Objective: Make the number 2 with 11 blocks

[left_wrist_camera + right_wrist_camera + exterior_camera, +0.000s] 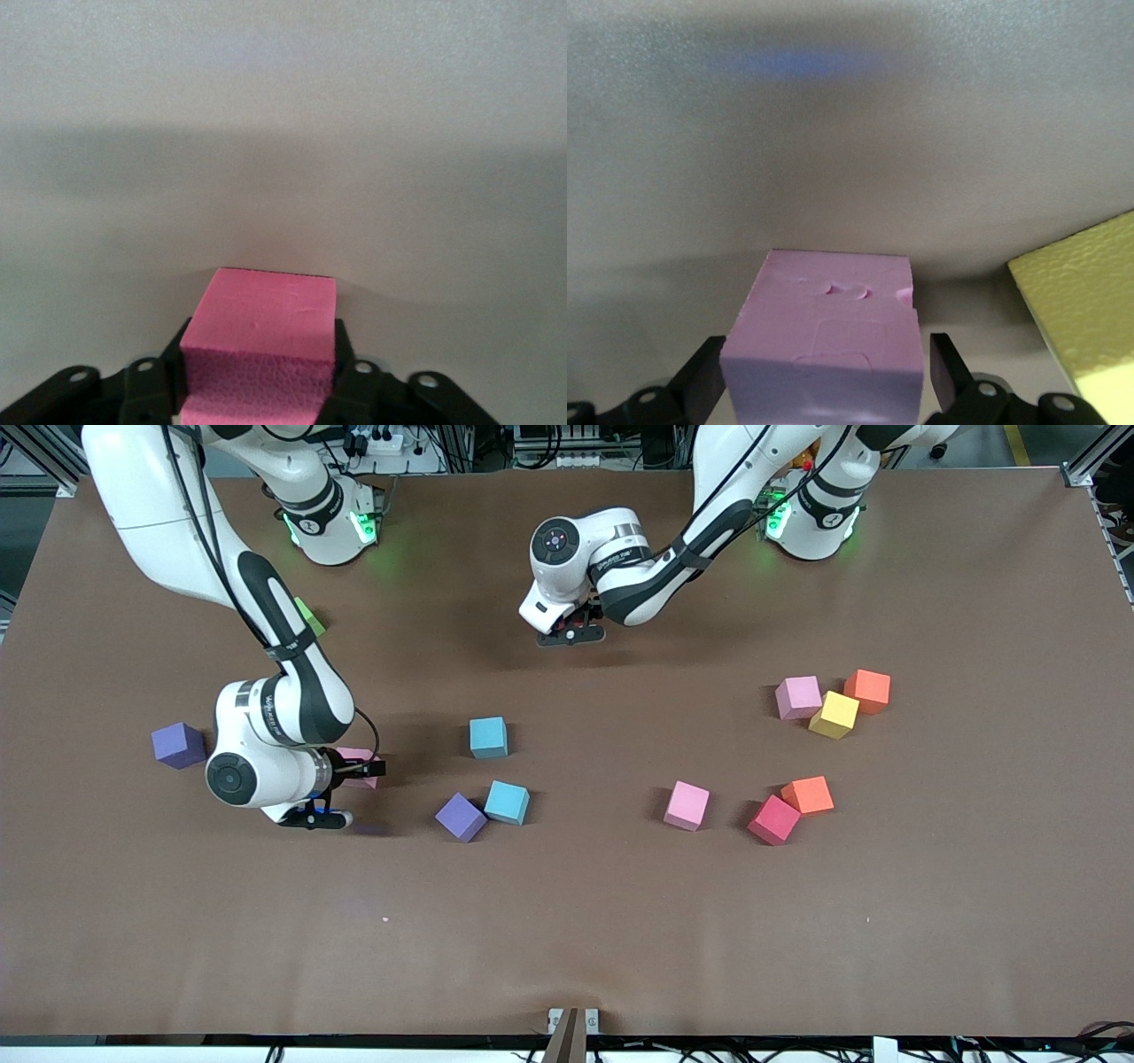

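Blocks of matte foam, likely light and slightly squashy: best pinched across two flat opposite faces. Left gripper opening around a hot-pink foam cube over bare brown table; right gripper around a paler pink foam cube near a purple foam cube, clamped or not cannot tell. Other cubes scattered loose, no digit begun.

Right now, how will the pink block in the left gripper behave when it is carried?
Probably light: the pink block has a foamy, pitted face. It may dent slightly under the left gripper. Its flat sides suit the fingers, so slipping seems unlikely.
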You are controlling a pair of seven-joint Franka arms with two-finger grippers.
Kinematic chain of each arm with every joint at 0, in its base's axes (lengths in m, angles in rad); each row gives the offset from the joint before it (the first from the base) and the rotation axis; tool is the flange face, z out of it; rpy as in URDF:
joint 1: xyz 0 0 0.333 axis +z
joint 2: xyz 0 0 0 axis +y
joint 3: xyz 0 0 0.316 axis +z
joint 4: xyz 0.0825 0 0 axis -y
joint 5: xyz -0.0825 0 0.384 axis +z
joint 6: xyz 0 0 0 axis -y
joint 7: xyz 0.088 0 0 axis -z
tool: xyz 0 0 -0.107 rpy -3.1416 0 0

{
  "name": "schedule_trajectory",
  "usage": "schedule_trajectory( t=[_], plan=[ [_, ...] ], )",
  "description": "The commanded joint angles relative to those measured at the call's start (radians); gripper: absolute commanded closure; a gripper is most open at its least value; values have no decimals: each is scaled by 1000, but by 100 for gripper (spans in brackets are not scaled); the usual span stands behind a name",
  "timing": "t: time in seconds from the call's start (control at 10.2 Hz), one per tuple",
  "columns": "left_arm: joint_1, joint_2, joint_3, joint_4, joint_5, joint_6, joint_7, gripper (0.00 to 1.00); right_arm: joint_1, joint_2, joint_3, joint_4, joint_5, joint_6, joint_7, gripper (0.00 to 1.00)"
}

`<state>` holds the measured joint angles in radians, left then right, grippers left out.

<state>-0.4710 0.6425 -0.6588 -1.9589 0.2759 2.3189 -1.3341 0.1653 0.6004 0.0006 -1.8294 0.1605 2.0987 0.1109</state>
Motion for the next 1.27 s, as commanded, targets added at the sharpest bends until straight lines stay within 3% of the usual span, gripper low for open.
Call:
schedule_trajectory(
  t=[0.0, 0.29, 0.39, 0.49, 0.59, 0.78, 1.17],
  plan=[
    [-9, -1, 4, 32, 25, -22, -8, 0, -9, 3, 6, 4, 17, 3, 9, 0],
    [12, -119, 1, 52, 10, -137, -28, 0, -9, 3, 6, 2, 17, 0, 7, 0],
    [50, -165, -2, 51, 2, -177, -25, 0, -9, 3, 6, 2, 17, -2, 9, 16],
    [96, -190, -2, 52, -18, -188, -28, 0, -12, 1, 7, 2, 19, -8, 9, 82],
    [147, -196, -2, 57, -35, -188, -27, 0, -13, -2, 7, 4, 19, -12, 4, 95],
    [230, -179, 1, 98, -24, -188, 48, 0, -4, -25, 7, 12, 17, -63, -8, 95],
    [342, -103, 24, 187, -21, -188, 378, 0, 121, -192, 7, 10, 10, -204, -182, 95]
  ],
)
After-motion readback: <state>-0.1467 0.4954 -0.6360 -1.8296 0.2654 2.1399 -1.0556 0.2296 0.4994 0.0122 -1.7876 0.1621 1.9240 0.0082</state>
